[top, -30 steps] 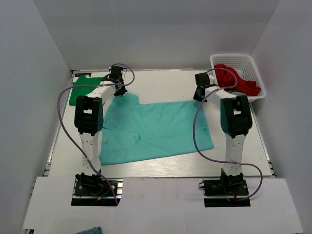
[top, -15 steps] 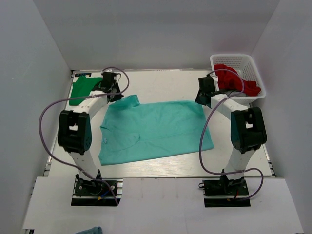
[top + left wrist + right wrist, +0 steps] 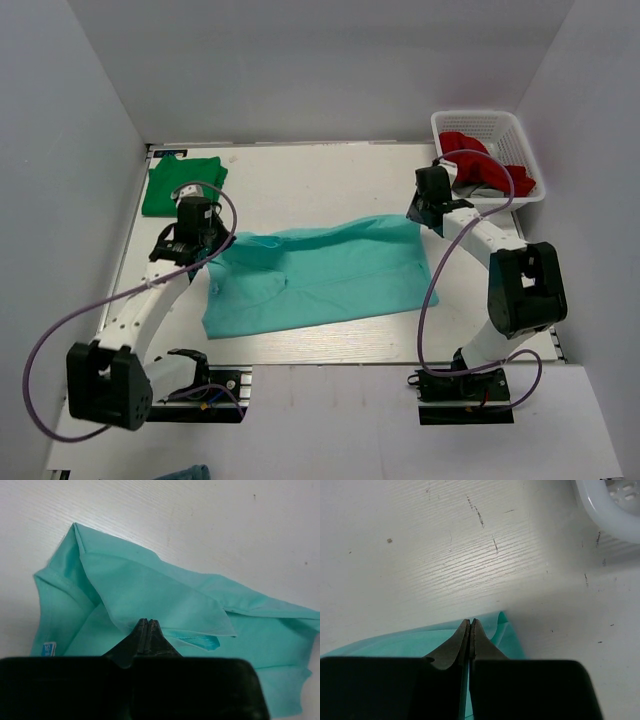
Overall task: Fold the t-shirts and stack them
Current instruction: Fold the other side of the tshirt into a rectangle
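Observation:
A teal t-shirt (image 3: 320, 275) lies across the middle of the table, its far edge partly folded toward me. My left gripper (image 3: 205, 238) is shut on the shirt's far-left part; in the left wrist view (image 3: 146, 621) a folded flap of teal cloth (image 3: 150, 595) hangs from the closed tips. My right gripper (image 3: 425, 215) is shut on the shirt's far-right corner, seen in the right wrist view (image 3: 470, 621) with teal cloth (image 3: 500, 627) beside the tips. A folded green t-shirt (image 3: 178, 185) lies at the far left. Red shirts (image 3: 485, 165) fill the basket.
A white plastic basket (image 3: 530, 160) stands at the far right corner, close behind my right arm. White walls enclose the table on the left, back and right. Purple cables loop from both arms.
The left gripper has pulled toward me from the far edge, dragging the teal shirt's far edge with it and folding it over. The left arm has swung down and left.

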Available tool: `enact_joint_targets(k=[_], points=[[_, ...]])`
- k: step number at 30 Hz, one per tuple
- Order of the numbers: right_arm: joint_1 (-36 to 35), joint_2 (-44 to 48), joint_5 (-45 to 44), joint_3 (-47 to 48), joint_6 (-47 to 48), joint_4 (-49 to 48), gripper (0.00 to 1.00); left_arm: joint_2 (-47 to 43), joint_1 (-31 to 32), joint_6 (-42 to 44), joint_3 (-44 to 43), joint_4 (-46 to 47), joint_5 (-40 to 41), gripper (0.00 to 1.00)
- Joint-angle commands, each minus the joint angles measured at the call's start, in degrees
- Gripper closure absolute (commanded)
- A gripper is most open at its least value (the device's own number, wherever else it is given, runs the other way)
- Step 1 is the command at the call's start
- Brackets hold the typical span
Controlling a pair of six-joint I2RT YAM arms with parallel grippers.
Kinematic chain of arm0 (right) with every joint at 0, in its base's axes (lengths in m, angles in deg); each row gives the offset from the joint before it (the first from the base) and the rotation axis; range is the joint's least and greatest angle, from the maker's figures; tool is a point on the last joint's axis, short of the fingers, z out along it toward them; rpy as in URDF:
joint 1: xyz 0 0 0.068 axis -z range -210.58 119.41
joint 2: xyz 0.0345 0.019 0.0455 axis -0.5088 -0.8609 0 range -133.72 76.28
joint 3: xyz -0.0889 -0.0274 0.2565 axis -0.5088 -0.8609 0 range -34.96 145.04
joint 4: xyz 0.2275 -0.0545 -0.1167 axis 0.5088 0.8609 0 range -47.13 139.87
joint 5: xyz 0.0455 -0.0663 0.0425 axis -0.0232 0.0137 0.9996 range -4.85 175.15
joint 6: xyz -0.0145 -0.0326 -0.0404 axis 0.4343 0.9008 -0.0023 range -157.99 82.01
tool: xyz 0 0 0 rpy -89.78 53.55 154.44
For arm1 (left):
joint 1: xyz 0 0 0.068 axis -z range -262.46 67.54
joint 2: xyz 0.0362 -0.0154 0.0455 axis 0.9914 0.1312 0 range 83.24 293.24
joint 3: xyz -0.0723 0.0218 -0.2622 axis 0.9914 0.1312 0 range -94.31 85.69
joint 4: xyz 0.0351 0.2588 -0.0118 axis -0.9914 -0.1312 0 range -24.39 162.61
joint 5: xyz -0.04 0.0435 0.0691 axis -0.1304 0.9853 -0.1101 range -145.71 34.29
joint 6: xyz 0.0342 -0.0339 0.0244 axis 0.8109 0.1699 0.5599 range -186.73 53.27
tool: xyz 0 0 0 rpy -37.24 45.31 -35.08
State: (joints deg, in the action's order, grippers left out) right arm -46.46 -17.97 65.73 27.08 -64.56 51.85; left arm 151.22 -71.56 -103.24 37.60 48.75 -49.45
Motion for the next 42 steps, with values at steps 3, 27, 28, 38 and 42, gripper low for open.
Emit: enact_joint_targets(k=[3, 27, 28, 38, 42], points=[[0.0, 4.7, -1.8, -1.9, -0.9, 0.7, 1.00, -10.2, 0.2, -4.4, 5.0, -4.2, -1.6, 1.00], [0.4, 13.8, -14.3, -16.1, -14.5, 14.9, 0.18, -25.3, 0.7, -13.4, 18.1, -21.8, -16.6, 0.00], [0.2, 14.7, -14.6, -15.1, -14.3, 16.4, 0.14, -25.3, 0.7, -13.4, 16.8, -21.8, -15.6, 0.00], [-1.7, 18.9, 9.7, -14.2, -3.4, 1.2, 0.10, -10.3, 0.7, -10.7, 10.8, -6.6, -12.6, 0.00], [-3.0, 12.2, 14.0, -13.1, -2.8, -1.4, 0.10, 0.6, 0.7, -10.7, 8.9, -0.5, -13.7, 0.00]])
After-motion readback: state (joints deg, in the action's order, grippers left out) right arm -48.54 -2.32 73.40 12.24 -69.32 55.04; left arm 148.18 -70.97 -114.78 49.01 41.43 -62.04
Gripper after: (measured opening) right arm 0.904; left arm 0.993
